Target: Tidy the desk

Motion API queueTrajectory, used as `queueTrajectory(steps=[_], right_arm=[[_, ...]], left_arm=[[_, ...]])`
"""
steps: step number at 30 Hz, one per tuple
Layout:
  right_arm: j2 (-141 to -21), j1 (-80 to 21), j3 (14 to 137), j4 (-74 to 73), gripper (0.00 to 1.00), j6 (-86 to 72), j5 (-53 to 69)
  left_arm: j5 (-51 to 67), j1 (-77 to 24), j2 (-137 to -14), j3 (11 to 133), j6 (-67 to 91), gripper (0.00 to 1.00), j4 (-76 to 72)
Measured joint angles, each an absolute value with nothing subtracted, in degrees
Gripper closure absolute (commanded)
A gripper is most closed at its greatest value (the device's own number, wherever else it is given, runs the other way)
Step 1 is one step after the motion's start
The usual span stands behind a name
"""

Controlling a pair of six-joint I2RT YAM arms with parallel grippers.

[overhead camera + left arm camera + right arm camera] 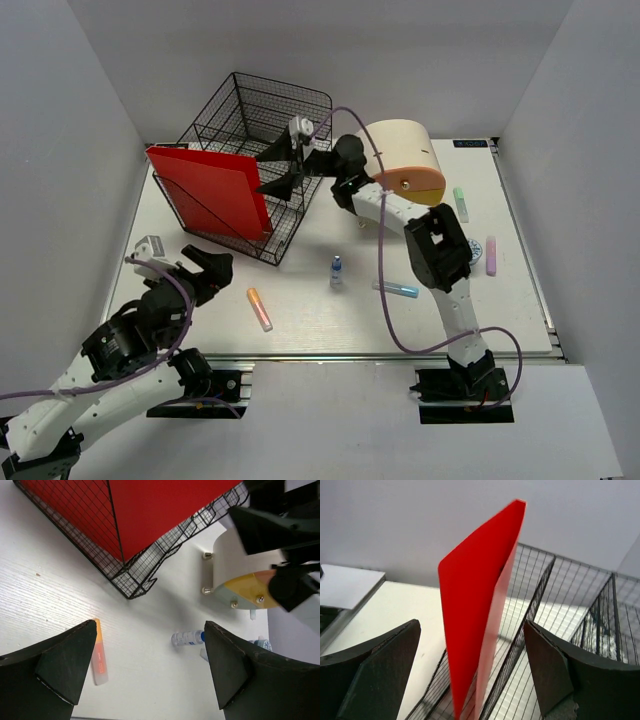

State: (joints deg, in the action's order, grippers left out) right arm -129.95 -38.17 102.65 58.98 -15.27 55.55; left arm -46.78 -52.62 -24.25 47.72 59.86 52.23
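The white desk [320, 325] carries a black wire mesh tray [270, 110] at the back left. A red folder [215, 190] stands upright on its edge in the tray's front slot. My right gripper [272, 168] hovers at the folder's right edge. It is open, and the folder [475, 610] rises between the two fingers [385, 665] without touching either. My left gripper [208, 262] hangs open over the desk's near left. Bare desk [150, 680] lies between its jaws, with an orange highlighter [99, 655] beside its left finger and a small bottle [187, 638] beside its right.
A round beige drawer unit [405, 160] stands behind the right arm. On the desk lie an orange highlighter [259, 308], a small blue-capped bottle [337, 271], a blue highlighter [397, 289], a green one [460, 203] and a purple one [491, 255]. A silver rail [400, 355] edges the near side.
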Motion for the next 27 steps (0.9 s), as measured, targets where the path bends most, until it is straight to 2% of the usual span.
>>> queueTrajectory(steps=[8,12,13,14,15,16,17,19,21,22,23,25,27], right_arm=[[-115.79,-37.63,105.1,16.38,0.11,5.19,49.6],[-104.36,-37.5,101.58,1.02,0.11,12.05,41.06],[-101.41,-37.15,101.36,-3.07,0.16,12.56,38.35],[-98.85,-36.67,101.51,-6.44,0.47,12.99,36.23],[-96.73,-35.92,101.89,-9.87,0.71,13.28,34.76],[-94.7,-34.68,102.98,-14.28,0.86,12.67,33.69],[-93.43,-33.26,104.71,-18.5,1.0,11.84,32.84],[-91.77,-29.98,107.48,-25.34,1.0,10.2,31.79],[-89.62,-26.7,107.31,-30.39,0.94,8.78,31.16],[-87.92,-25.04,105.56,-32.05,0.75,8.01,30.7],[-85.91,-23.7,102.78,-33.63,0.67,7.31,30.13],[-81.93,-21.63,96.44,-36.38,0.55,6.59,29.47],[-79.29,-19.84,90.91,-38.57,0.51,5.85,29.15]], left_arm=[[-40.88,-52.62,-31.48,47.9,57.78,0.04,49.52],[-36.91,-52.6,-37.06,48.9,55.55,0.13,47.11],[-35.81,-52.58,-38.54,48.95,54.87,0.2,46.19],[-34.74,-52.58,-39.83,48.97,54.33,0.25,45.39],[-33.78,-52.58,-40.91,48.97,53.82,0.32,44.66],[-32.73,-52.58,-42.09,48.97,53.21,0.46,43.9],[-31.86,-52.51,-42.92,48.97,52.86,0.51,43.24],[-30.55,-52.23,-43.59,48.64,52.16,0.61,41.65],[-29.74,-52.18,-43.44,47.77,51.53,0.58,40.21],[-29.32,-52.18,-43.27,47.18,51.29,0.37,39.59],[-28.97,-52.16,-43.18,46.5,50.76,0.26,39.11],[-28.03,-52.07,-42.96,44.69,50.76,0.15,37.93],[-27.14,-52.01,-42.92,43.18,50.78,0.14,37.63]])
